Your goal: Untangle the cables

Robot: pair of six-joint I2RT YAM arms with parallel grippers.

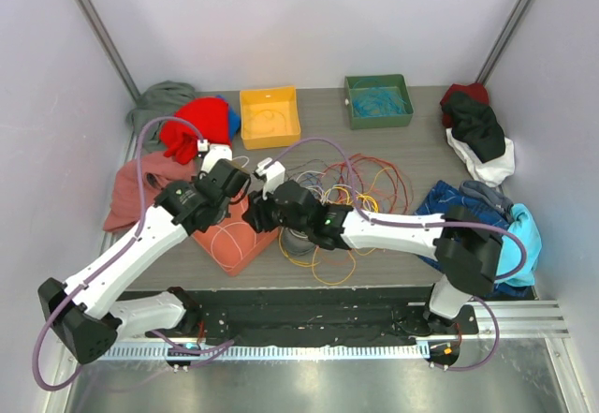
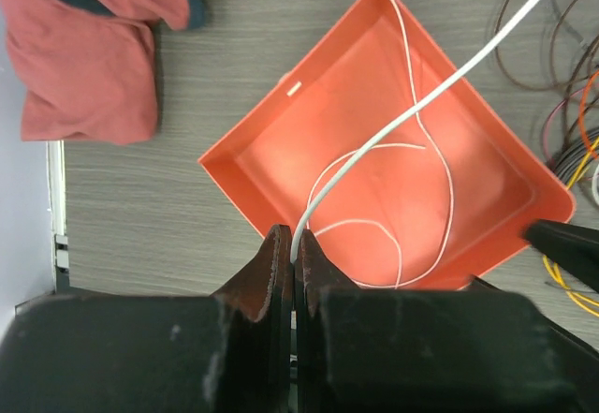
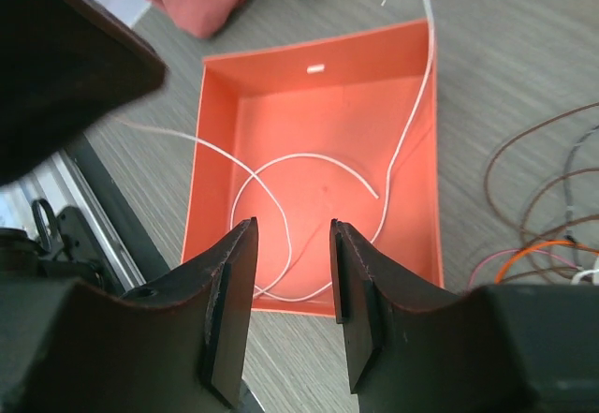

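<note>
My left gripper point(image 2: 295, 244) is shut on a thin white cable point(image 2: 440, 85), which rises up and right out of the jaws. It hangs over an orange tray point(image 2: 309, 132) that holds more loops of white cable point(image 2: 440, 235). My right gripper point(image 3: 290, 235) is open and empty, just above the tray's near rim point(image 3: 309, 305); a white cable loop point(image 3: 281, 162) lies in the tray beyond it. In the top view both grippers, left point(image 1: 241, 207) and right point(image 1: 257, 214), meet over the orange tray point(image 1: 234, 244). The tangle of red, orange, yellow and dark cables point(image 1: 360, 188) lies to their right.
A yellow tray point(image 1: 270, 116) and a green tray point(image 1: 378, 100) with blue cable stand at the back. Garments lie around: red point(image 1: 197, 123), pink point(image 1: 131, 193), black and white point(image 1: 477, 132), blue point(image 1: 473, 202). The left gripper's dark body point(image 3: 65, 57) fills the right wrist view's top left.
</note>
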